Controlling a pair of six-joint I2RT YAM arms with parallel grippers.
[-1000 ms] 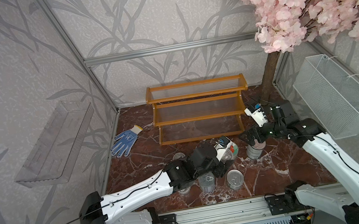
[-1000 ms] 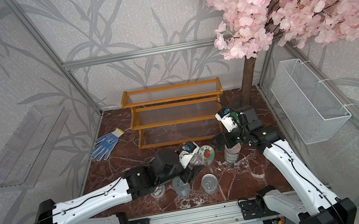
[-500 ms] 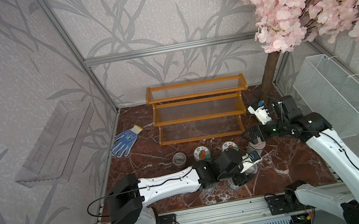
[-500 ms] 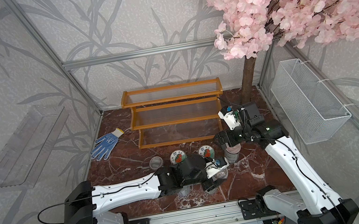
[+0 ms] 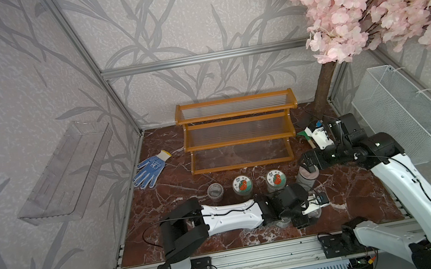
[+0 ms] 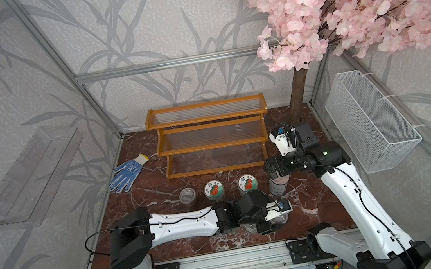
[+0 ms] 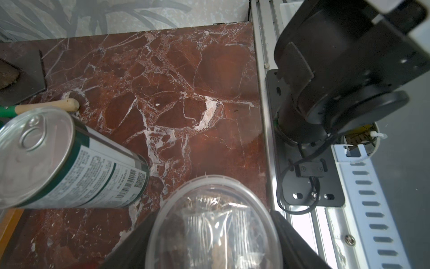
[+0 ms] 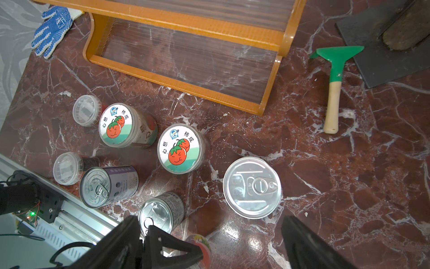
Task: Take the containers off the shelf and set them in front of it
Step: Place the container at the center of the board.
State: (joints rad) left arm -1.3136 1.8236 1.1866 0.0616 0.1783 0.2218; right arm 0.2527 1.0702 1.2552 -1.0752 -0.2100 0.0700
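Observation:
The orange-brown shelf (image 5: 238, 134) stands bare at the back in both top views. In front of it stand a clear cup (image 5: 215, 191), two tomato-lidded jars (image 5: 242, 185) (image 5: 276, 179) and the taller tin (image 5: 308, 177). My right gripper (image 5: 306, 163) hovers open just above that taller tin (image 8: 252, 187). Nearer the front rail, two short tins (image 8: 105, 186) (image 8: 160, 212) and a second cup (image 8: 67, 168) stand on the marble. My left gripper (image 7: 214, 233) holds a third clear cup (image 7: 214, 223), low at the front right, beside the taller tin (image 7: 69, 158).
A blue glove (image 5: 150, 168) lies left of the shelf. A green hand rake (image 8: 335, 76) lies right of it, near the tree trunk (image 5: 324, 84). A wire basket (image 5: 403, 112) hangs on the right wall, a clear tray (image 5: 66, 172) on the left. The aluminium rail (image 5: 229, 260) borders the front.
My left arm swung right and toward the front rail with the cup, uncovering the two tomato jars. The right gripper stayed open by the taller tin.

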